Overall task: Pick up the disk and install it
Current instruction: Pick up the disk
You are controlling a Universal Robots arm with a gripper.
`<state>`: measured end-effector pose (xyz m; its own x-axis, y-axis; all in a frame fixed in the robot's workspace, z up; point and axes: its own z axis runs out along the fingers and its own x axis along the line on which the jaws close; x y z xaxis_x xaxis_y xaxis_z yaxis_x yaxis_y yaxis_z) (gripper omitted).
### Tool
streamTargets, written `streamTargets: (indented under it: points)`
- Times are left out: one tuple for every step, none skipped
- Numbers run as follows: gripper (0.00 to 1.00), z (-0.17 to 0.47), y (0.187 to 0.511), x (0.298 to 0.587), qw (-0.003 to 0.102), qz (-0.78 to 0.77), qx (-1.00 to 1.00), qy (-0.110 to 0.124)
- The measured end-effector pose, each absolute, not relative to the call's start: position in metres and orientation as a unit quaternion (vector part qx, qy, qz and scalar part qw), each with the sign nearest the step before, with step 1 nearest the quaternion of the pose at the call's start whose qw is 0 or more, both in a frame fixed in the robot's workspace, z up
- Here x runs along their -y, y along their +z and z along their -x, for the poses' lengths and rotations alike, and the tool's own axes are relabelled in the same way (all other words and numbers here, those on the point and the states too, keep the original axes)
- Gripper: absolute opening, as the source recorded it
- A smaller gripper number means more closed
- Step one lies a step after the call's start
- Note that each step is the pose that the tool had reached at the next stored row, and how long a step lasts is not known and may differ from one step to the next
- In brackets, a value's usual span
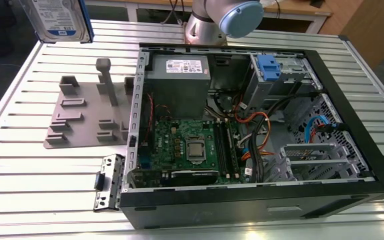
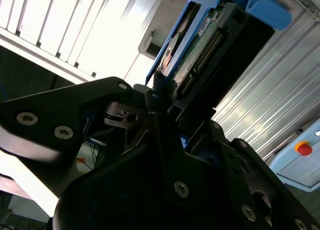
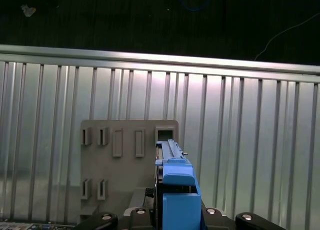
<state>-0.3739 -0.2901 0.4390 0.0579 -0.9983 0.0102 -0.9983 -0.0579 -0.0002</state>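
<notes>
While the open computer case [image 1: 352, 165] sits on the slatted table [image 1: 18, 165], the gripper [image 2: 167, 102] is clamped tight on the disk [image 1: 55, 20]. It holds the disk in the air over the grey holder [image 1: 78, 115], to the exterior view's left of the case, blue rail [image 3: 178, 187] on its edge.

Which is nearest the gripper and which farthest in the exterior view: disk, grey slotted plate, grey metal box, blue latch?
1. The disk, held in the gripper, at the exterior view's upper left.
2. The grey slotted plate, on the table left of the case.
3. The grey metal box, inside the case's left part.
4. The blue latch, farther right inside the case.
</notes>
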Motion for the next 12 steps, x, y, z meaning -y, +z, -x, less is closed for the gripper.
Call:
streamTargets:
  points:
    - [0.36,0.3739,0.4394,0.2901,0.003,-0.727,0.686,0.004]
    - [0.36,0.3739,0.4398,0.2901,0.003,-0.727,0.686,0.004]
    - [0.36,0.3739,0.4402,0.2901,0.003,-0.727,0.686,0.004]
    - [0.36,0.3739,0.4405,0.2901,0.003,-0.727,0.686,0.004]
    - [0.36,0.3739,0.4408,0.2901,0.003,-0.727,0.686,0.004]
    - [0.36,0.374,0.4412,0.2901,0.003,-0.727,0.686,0.004]
    - [0.36,0.374,0.4415,0.2901,0.003,-0.727,0.686,0.004]
    - [0.36,0.3739,0.4418,0.2901,0.003,-0.727,0.686,0.004]
    - [0.36,0.3739,0.442,0.2901,0.003,-0.727,0.686,0.004]
    - [0.36,0.3739,0.4423,0.2901,0.003,-0.727,0.686,0.004]
    - [0.36,0.3739,0.4426,0.2901,0.003,-0.727,0.686,0.004]
    - [0.36,0.3739,0.4429,0.2901,0.003,-0.727,0.686,0.004]
